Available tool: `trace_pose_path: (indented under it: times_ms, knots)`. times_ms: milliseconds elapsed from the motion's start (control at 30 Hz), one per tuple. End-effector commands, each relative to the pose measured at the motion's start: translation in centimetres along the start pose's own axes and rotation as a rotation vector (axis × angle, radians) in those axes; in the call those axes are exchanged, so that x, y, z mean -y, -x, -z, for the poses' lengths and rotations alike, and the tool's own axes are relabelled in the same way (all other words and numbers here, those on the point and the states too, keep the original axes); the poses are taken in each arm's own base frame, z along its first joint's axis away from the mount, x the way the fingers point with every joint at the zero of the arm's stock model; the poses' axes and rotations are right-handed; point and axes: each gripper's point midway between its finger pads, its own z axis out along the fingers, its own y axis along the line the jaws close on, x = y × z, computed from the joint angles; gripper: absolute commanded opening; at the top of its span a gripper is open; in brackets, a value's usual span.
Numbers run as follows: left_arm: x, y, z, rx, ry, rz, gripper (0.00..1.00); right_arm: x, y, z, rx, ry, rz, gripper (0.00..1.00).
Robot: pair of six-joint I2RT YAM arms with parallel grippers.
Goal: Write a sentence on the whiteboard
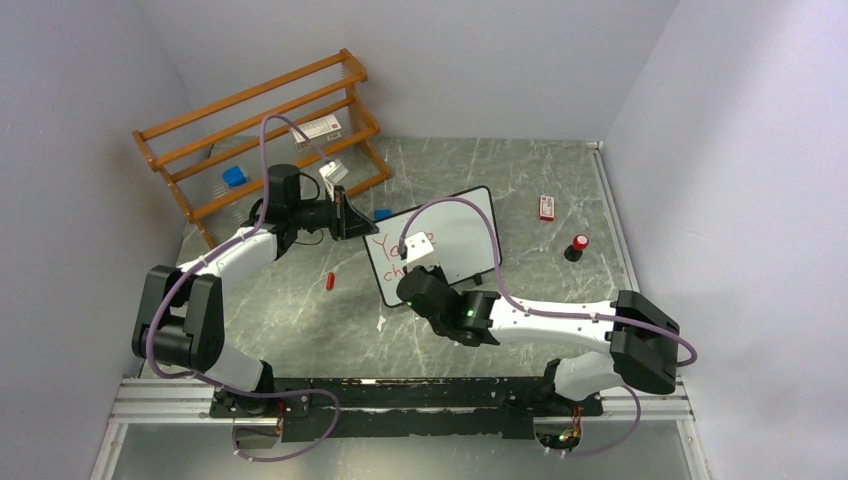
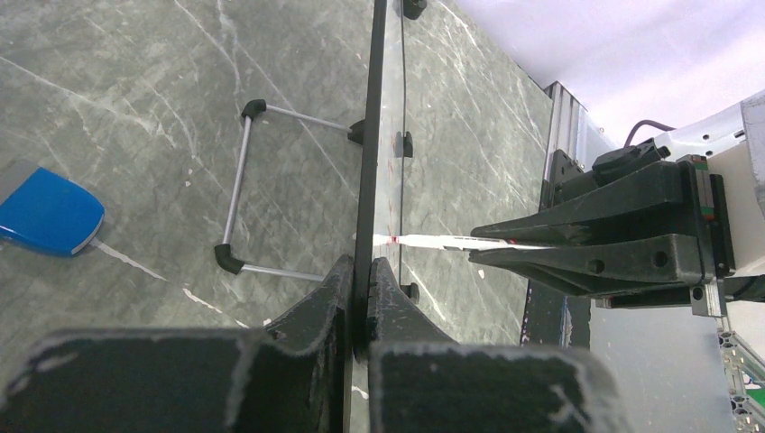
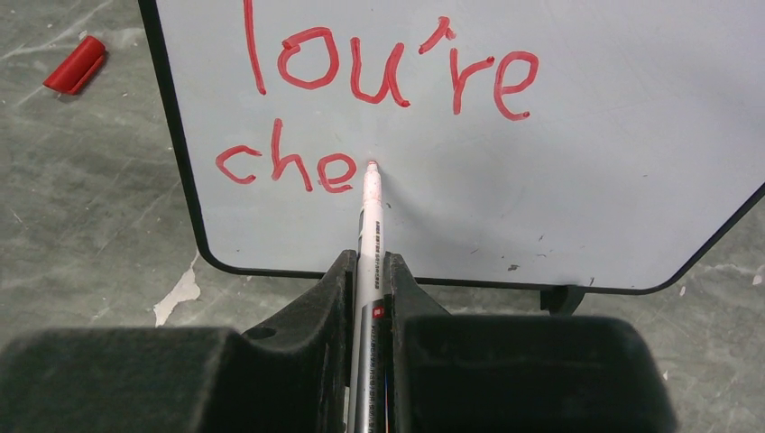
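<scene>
The whiteboard (image 1: 460, 225) stands tilted mid-table, white with a thin black frame. My left gripper (image 1: 345, 216) is shut on its left edge; the left wrist view shows the frame (image 2: 368, 135) pinched between the jaws of that gripper (image 2: 368, 271). My right gripper (image 3: 368, 266) is shut on a white marker (image 3: 370, 212) whose red tip touches the whiteboard (image 3: 586, 180). The sentence (image 3: 388, 77) reads "You're" in red, with "che" begun beneath it; the tip rests just after the "e". From above, the right gripper (image 1: 425, 262) covers part of the lettering.
A wooden rack (image 1: 265, 125) stands at the back left. A red marker cap (image 1: 329, 281) lies left of the board. A small red-and-white box (image 1: 546, 207) and a red-topped black object (image 1: 577, 246) sit to the right. A blue eraser (image 2: 50, 216) lies behind the board, near its wire stand (image 2: 239, 194).
</scene>
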Motion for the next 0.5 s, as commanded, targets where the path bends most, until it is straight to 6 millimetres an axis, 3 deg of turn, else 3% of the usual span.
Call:
trace_pose_path:
  times_ms: [0,267,467]
  knots:
    - [-1.9,-3.9,-0.8,-0.092,0.064,0.068,0.05,-0.4,1.7,-0.4,0.037,0.001,-0.034,0.0]
    - [-1.9,-3.9,-0.8,-0.091,0.066,0.067,0.05,0.0,1.2,-0.6,0.018,-0.014,-0.033,0.0]
    - [-1.9,-3.9,-0.8,-0.091,0.067,0.066,0.05,0.7,-0.4,-0.2,-0.017,-0.027,-0.031,0.0]
